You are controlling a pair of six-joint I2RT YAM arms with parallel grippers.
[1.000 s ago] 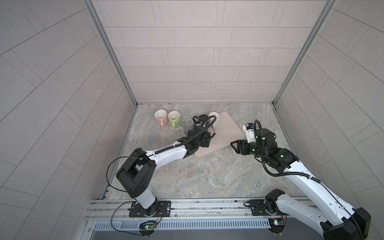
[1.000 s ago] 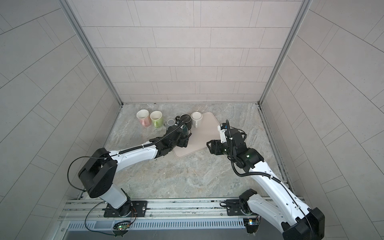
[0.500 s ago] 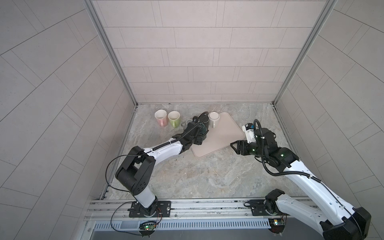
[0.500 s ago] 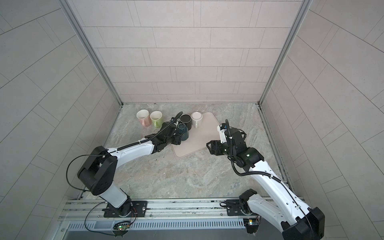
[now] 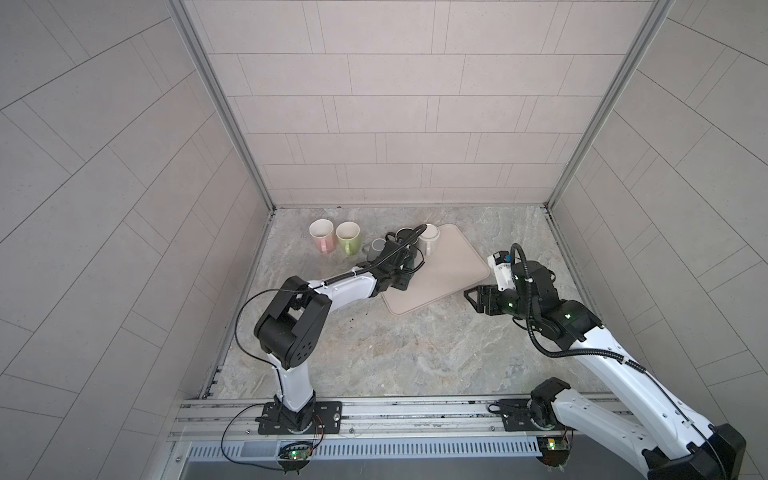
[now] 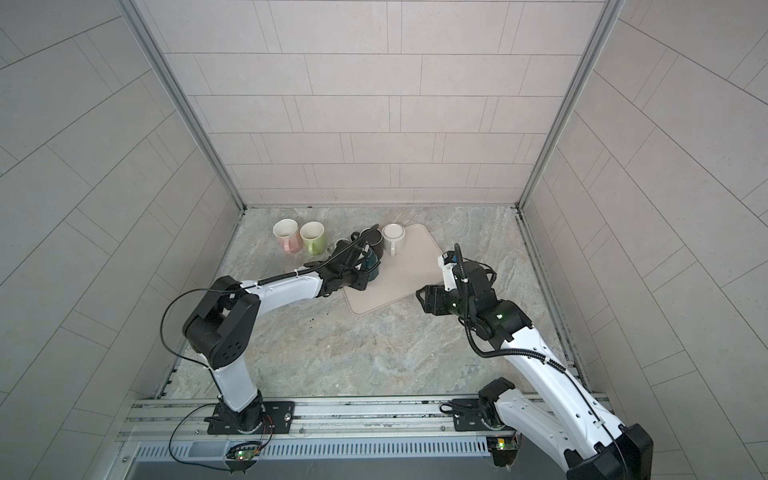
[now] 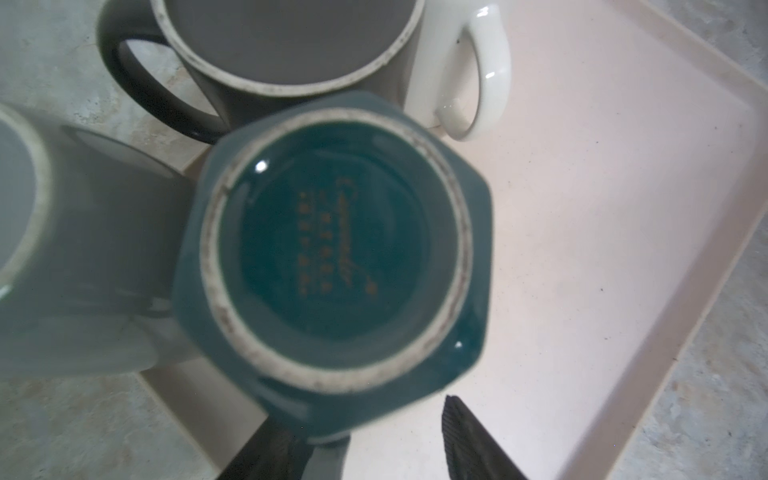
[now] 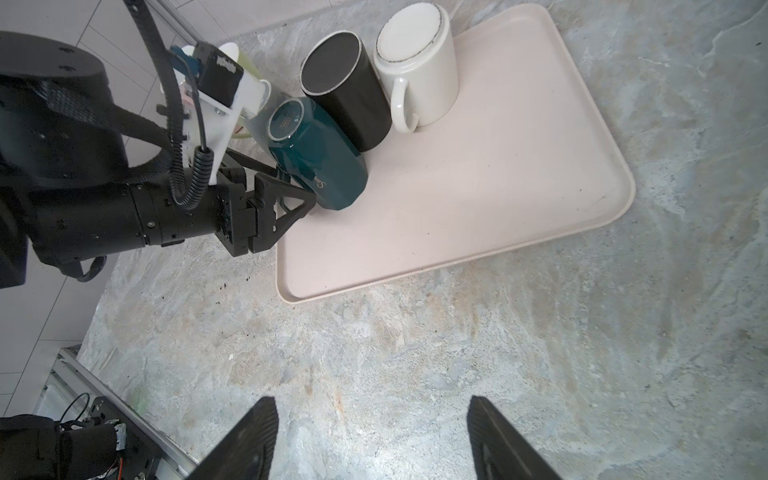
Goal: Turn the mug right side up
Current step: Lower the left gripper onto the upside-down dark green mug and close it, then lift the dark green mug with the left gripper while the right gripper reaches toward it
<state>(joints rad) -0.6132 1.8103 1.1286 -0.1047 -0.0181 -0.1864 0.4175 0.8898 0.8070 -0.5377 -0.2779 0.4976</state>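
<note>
Left end effector (image 8: 297, 187) has narrowed astride the handle (image 7: 328, 457) of the overturned teal mug (image 8: 316, 162), not yet gripping; the grasp seems near. Right end effector (image 8: 370, 440) waits open, empty.

Gold script starting "Sun" runs along the side of the teal mug (image 8: 320, 166); gold print on its base (image 7: 328, 245) is too blurred to read.

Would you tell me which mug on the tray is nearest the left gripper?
The faceted teal mug, at the left gripper; the black mug and white mug stand beyond it.
</note>
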